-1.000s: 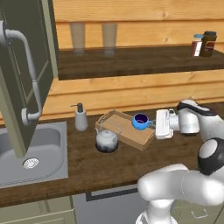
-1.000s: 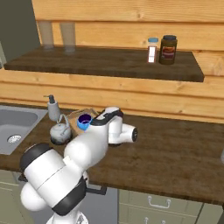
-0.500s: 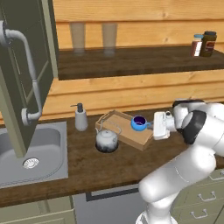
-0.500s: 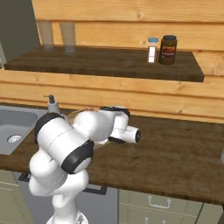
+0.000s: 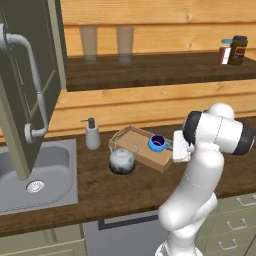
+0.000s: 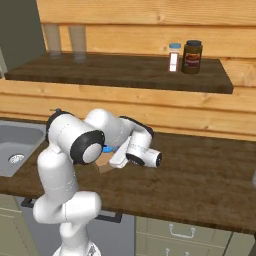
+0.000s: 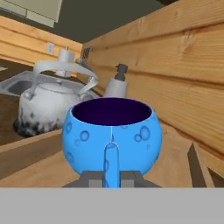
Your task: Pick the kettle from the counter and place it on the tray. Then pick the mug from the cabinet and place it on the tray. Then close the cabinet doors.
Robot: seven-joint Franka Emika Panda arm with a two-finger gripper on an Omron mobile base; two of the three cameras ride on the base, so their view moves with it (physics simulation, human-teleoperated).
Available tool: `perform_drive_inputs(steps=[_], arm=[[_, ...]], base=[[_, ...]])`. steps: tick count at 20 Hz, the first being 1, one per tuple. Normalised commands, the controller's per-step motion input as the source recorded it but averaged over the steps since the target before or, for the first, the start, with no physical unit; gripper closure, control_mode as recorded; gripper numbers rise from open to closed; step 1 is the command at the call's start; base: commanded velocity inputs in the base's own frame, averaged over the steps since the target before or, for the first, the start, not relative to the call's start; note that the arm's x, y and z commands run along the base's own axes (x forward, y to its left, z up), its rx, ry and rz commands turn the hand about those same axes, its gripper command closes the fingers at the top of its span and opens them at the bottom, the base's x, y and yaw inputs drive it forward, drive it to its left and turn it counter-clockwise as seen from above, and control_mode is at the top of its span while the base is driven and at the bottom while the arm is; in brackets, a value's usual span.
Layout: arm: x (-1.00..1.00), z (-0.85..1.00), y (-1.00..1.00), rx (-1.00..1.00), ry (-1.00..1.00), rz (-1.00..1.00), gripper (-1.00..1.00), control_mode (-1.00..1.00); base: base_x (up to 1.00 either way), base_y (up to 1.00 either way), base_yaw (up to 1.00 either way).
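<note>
The bright blue mug (image 7: 111,131) hangs low over the light-wood tray (image 7: 175,162), its handle between my gripper's (image 7: 111,178) shut fingers. From the left base view the mug (image 5: 157,144) is over the tray's (image 5: 142,152) right half, with the gripper (image 5: 169,146) reaching in from the right. The silvery kettle (image 5: 122,160) stands upright at the tray's front left corner. In the hand view the kettle (image 7: 50,105) lies beyond the tray's rim. Whether it rests on the tray I cannot tell. A tall grey-green cabinet door (image 5: 17,125) stands open at the left.
A soap pump bottle (image 5: 92,135) stands by the wall, left of the tray. The steel sink (image 5: 35,175) is set in the dark counter (image 5: 125,190). Two glasses (image 5: 107,42) and two jars (image 5: 233,50) stand on the wooden shelf above. My arm (image 6: 95,140) hides most of the tray from the right.
The arm's elbow has swung up and round toward the base. The mug has stayed in the gripper over the tray and sunk slightly.
</note>
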Motion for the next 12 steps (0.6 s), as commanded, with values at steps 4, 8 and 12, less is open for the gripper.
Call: perform_drive_inputs(steps=[4,8,12], arm=[[0.13,-0.05,0.00,-0.04,-0.01,0.00,1.00,-1.00],[0.21,-0.03,0.00,-0.06,0.09,0.00,1.00,-1.00],[0.24,-0.13,0.00,-0.09,0.12,0.00,1.00,-1.00]], base=[[0.00,0.00,0.00],[0.00,0.00,0.00],[0.00,0.00,0.00]])
